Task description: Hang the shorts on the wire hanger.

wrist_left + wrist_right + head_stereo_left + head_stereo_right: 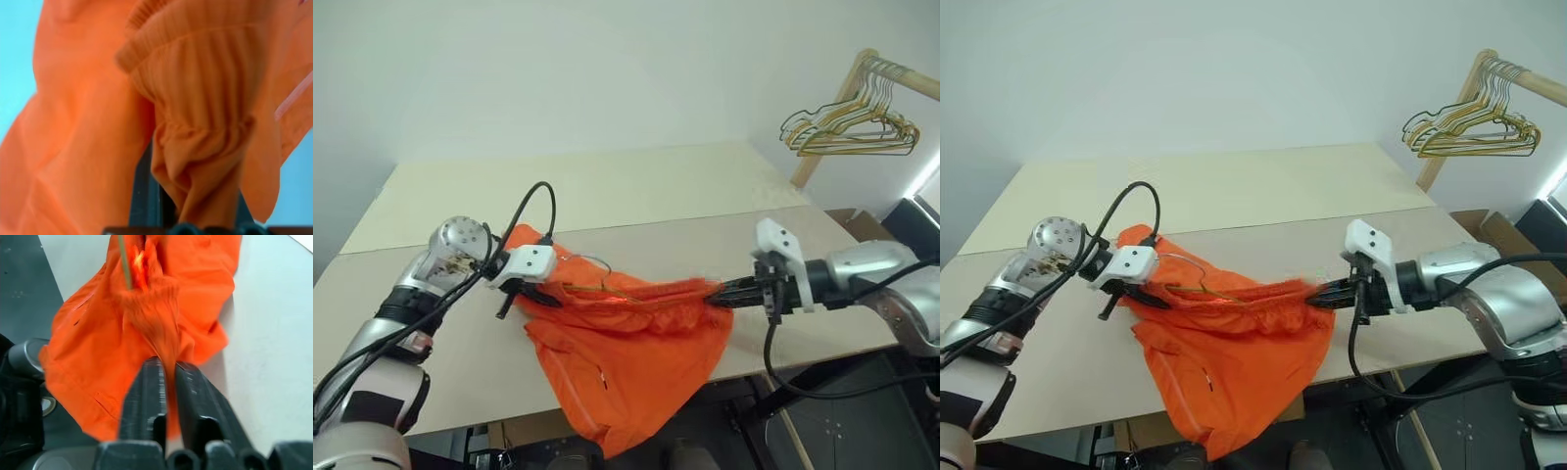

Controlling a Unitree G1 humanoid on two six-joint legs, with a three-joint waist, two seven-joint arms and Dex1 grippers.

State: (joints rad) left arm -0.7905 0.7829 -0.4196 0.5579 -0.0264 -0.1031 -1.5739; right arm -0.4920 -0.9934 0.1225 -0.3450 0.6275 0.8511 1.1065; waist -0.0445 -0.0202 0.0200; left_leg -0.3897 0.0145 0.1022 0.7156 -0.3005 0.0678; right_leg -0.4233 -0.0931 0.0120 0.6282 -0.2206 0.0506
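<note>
The bright orange shorts [626, 362] hang stretched between my two grippers, with the legs drooping over the table's front edge. At the left end of the gathered waistband, my left gripper [540, 296] is shut on the fabric. In the left wrist view the bunched elastic [195, 142] sits against a dark finger [144, 196]. My right gripper [715, 292] pinches the right end of the waistband. The right wrist view shows a strip of the cloth between its two black fingers [146, 391]. The thin pale wire hanger [125, 262] runs into the waist opening. Most of it is hidden by fabric.
The pale table [607, 186] extends far behind the shorts. A bunch of gold and dark-green hangers [847, 132] hangs on a wooden rack at the upper right. A cardboard box [864, 223] sits beyond the table's right end. Below the front edge is dark floor.
</note>
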